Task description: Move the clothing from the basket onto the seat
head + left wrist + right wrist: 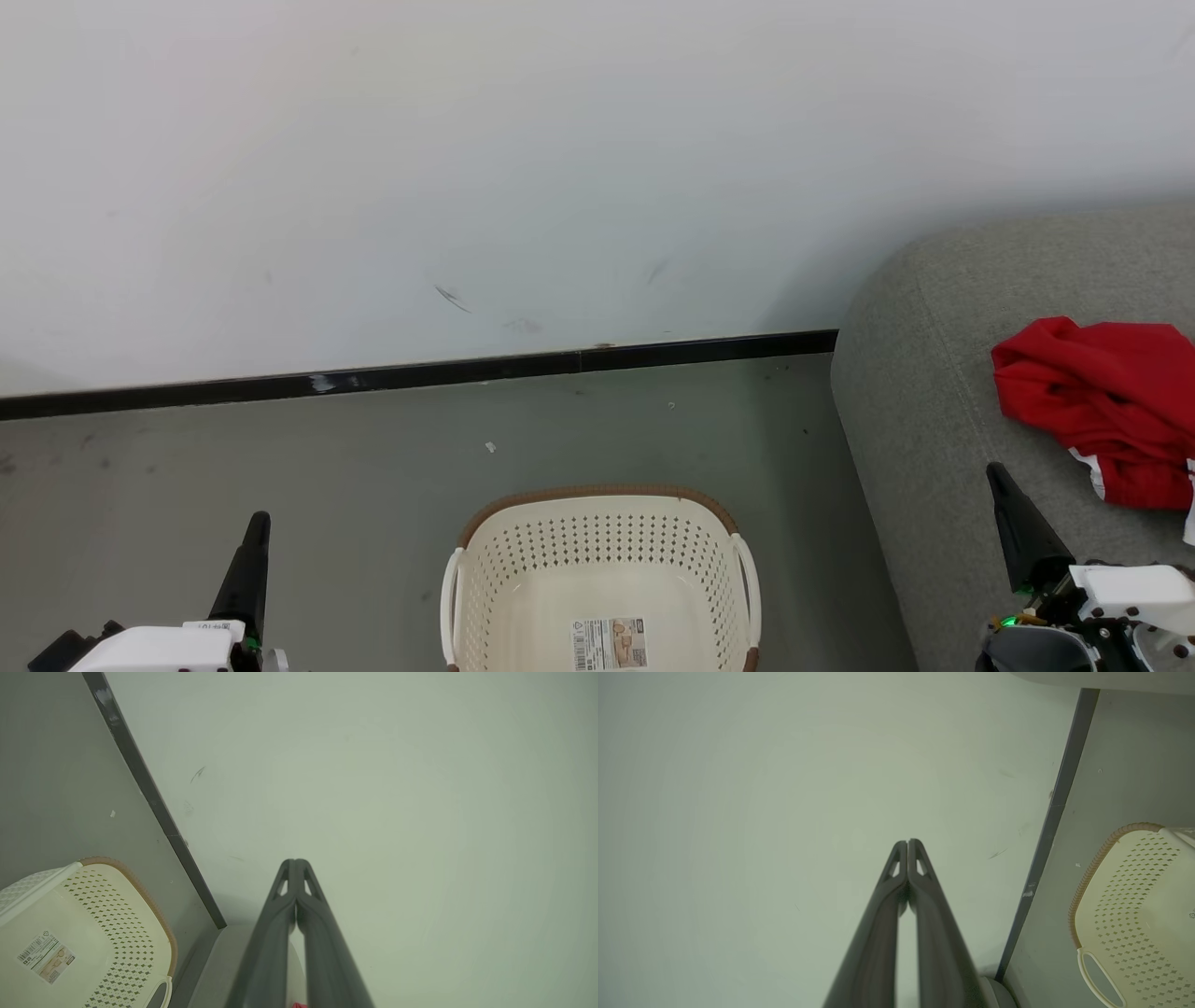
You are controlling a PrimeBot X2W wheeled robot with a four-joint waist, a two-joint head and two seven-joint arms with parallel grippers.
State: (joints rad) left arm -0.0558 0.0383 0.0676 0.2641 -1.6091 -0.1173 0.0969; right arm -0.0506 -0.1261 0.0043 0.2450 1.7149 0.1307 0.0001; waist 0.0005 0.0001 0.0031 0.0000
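The red clothing (1106,411) with white trim lies crumpled on the grey seat (924,411) at the right. On the floor in the lower middle stands the cream basket (602,569) with its brown rim; nothing lies on the part of its floor in view but a label. It also appears in the left wrist view as the basket (93,933) and in the right wrist view as the basket (1134,914). My left gripper (259,519) is shut at the lower left, left of the basket. My right gripper (995,469) is shut above the seat, just below the clothing. Both point at the wall, left gripper (295,862) and right gripper (907,842).
A white wall (467,168) with a black baseboard (420,373) runs behind the grey floor (280,448). The seat's rounded end stands close to the basket's right side, with a narrow strip of floor between them.
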